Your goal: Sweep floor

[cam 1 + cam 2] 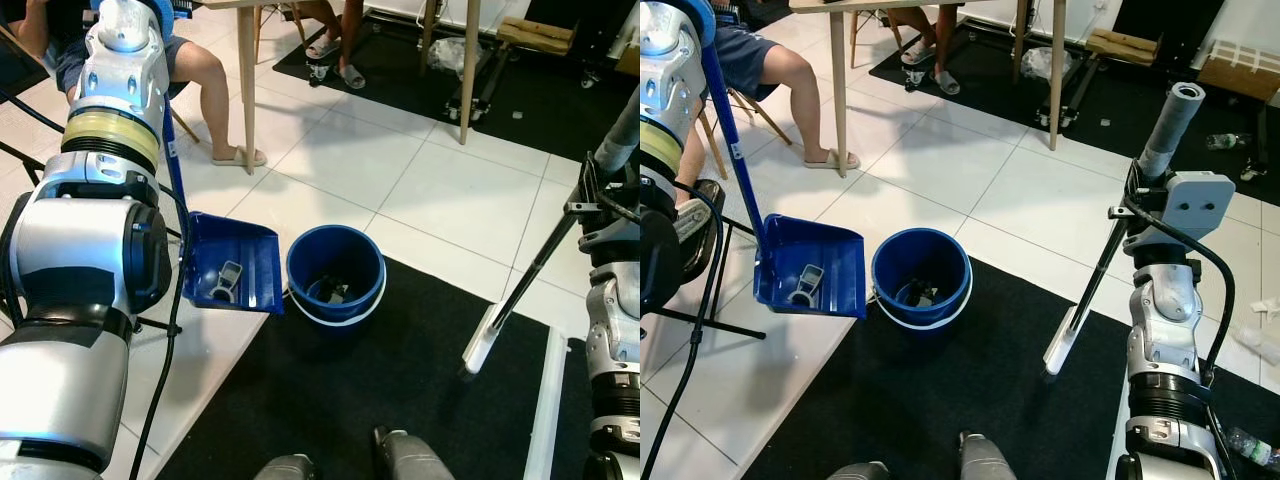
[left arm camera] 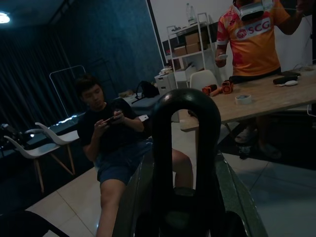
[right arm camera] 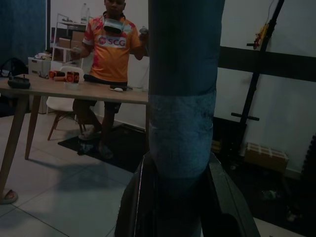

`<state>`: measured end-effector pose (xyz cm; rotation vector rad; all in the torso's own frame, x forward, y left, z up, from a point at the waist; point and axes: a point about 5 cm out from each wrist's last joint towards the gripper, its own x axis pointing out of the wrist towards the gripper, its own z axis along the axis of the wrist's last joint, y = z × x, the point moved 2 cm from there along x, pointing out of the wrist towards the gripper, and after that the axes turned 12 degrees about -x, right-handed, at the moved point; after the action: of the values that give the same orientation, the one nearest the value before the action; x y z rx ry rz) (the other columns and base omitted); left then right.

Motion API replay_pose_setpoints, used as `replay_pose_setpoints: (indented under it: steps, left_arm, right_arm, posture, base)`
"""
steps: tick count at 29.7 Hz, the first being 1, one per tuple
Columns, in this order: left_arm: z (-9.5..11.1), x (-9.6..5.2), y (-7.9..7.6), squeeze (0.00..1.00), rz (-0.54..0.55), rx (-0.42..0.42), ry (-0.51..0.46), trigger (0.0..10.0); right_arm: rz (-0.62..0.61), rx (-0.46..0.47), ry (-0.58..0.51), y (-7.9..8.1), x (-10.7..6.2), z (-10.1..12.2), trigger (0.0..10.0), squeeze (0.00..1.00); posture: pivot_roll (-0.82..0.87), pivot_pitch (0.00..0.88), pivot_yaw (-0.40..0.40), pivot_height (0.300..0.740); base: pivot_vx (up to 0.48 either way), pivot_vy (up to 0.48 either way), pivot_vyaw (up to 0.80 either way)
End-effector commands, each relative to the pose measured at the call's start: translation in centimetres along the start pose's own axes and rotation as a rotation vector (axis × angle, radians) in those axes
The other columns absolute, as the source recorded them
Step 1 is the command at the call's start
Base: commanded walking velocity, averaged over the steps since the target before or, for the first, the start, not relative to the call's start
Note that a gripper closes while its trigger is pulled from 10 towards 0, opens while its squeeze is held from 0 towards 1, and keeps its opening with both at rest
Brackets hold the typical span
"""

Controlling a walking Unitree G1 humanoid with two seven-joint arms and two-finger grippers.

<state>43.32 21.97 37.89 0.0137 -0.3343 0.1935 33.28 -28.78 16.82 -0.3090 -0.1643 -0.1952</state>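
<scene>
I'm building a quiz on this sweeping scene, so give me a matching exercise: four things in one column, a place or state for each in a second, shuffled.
Things:
1. dustpan
2. bucket
3. broom
4. wooden table

Places or states:
A. on the black mat's edge
B. held by the right gripper, head on the mat
C. held by the left gripper, debris inside
D. legs on white tiles

Pairs: 1-C, 2-A, 3-B, 4-D

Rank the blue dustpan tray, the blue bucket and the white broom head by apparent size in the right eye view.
1. Blue plastic dustpan tray and round blue bucket: alike, unranked.
2. White broom head, clearly smallest.
</scene>
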Motion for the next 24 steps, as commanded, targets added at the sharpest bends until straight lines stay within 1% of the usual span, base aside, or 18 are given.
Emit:
replay_pose_setpoints:
  steps: [1,5,10,11,19,21,22,23,24]
  left_arm:
    - [2.1,0.3,0.7,0.00,0.012,-0.010,-0.053,10.0]
    - [2.2,0.4,1.2,0.00,0.021,-0.072,-0.034,10.0]
    - [2.3,0.4,1.5,0.00,0.026,-0.113,-0.029,10.0]
    - [2.5,0.4,1.7,0.00,0.030,-0.145,-0.029,10.0]
    - [3.4,0.5,2.0,0.00,0.043,-0.169,-0.050,10.0]
    - [3.5,0.6,1.9,0.00,0.042,-0.172,-0.053,10.0]
    - [3.6,0.6,1.0,0.00,0.022,-0.175,-0.057,10.0]
    - [3.6,0.6,1.0,0.00,0.022,-0.175,-0.057,10.0]
    - [3.6,0.6,0.6,0.00,0.012,-0.177,-0.057,10.0]
  right_arm:
    - [-0.012,-0.008,-0.047,-0.2,0.3,0.9,10.0,0.00]
    - [-0.009,-0.008,-0.043,-0.1,0.4,0.8,10.0,0.00]
    - [-0.005,-0.007,-0.043,0.0,0.5,0.8,10.0,0.00]
    - [-0.002,-0.006,-0.043,0.2,0.6,0.8,10.0,0.00]
    - [0.005,-0.004,-0.042,0.3,0.8,0.8,10.0,0.00]
    - [0.007,-0.004,-0.043,0.4,0.8,0.8,10.0,0.00]
    - [0.010,-0.003,-0.044,0.5,0.9,0.8,10.0,0.00]
    - [0.010,-0.003,-0.044,0.5,0.9,0.8,10.0,0.00]
    - [0.011,-0.003,-0.045,0.5,0.9,0.8,10.0,0.00]
  posture:
    - [0.01,0.043,0.029,0.740]
    - [0.02,0.039,0.025,0.740]
    - [0.02,0.036,0.021,0.740]
    - [0.02,0.036,0.021,0.740]
    - [0.02,0.035,0.020,0.740]
    - [0.02,0.035,0.020,0.740]
    - [0.03,0.029,0.019,0.740]
    - [0.03,0.029,0.019,0.740]
    - [0.03,0.029,0.019,0.740]
  base:
    - [0.000,0.000,0.00]
    - [0.000,0.000,0.00]
    - [0.000,0.000,0.00]
    - [0.000,0.000,0.00]
    - [0.000,0.000,0.00]
    - [0.000,0.000,0.00]
    - [0.000,0.000,0.00]
    - [0.000,0.000,0.00]
    - [0.000,0.000,0.00]
